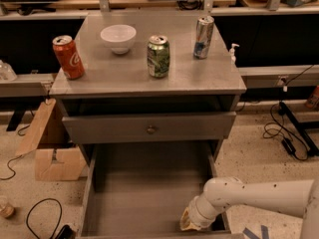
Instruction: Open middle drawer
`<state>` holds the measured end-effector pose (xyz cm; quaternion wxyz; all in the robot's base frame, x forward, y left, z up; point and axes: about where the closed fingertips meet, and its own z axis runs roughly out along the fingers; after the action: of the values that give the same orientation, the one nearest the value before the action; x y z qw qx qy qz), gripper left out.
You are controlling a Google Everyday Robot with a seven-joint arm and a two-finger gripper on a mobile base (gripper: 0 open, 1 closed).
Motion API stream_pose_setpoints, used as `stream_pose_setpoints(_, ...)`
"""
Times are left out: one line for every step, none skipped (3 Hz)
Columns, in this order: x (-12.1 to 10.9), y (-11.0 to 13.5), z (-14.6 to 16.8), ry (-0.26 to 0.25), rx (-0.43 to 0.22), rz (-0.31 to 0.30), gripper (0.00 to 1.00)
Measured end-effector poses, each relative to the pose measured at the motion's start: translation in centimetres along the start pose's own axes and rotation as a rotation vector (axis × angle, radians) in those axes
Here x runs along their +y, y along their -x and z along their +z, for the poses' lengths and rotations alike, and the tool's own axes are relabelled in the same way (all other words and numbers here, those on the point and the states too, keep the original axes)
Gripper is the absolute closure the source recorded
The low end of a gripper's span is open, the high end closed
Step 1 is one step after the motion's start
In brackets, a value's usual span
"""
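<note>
Grey middle drawer (144, 203) stands pulled out, with the claw (192, 224) low in its front right corner; whether the claw is open I cannot tell. On the table (209, 78), a red can (68, 57) shows white Coca-Cola script.

The middle drawer (144, 193), wide, shallow and grey metal, stands pulled far out below the knobbed front (109, 128), its floor showing. The tool (190, 222) sits at its front right corner.
</note>
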<state>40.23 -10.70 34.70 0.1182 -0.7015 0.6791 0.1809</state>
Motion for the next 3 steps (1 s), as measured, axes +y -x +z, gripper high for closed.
stream_pose_setpoints(3.0,1.0,0.5,0.033,-0.039,-0.002,1.00)
stream_pose_setpoints(3.0,1.0,0.5,0.033,-0.039,-0.002,1.00)
stream_pose_setpoints(1.0,0.1,-1.2,0.041,0.022,-0.014,1.00)
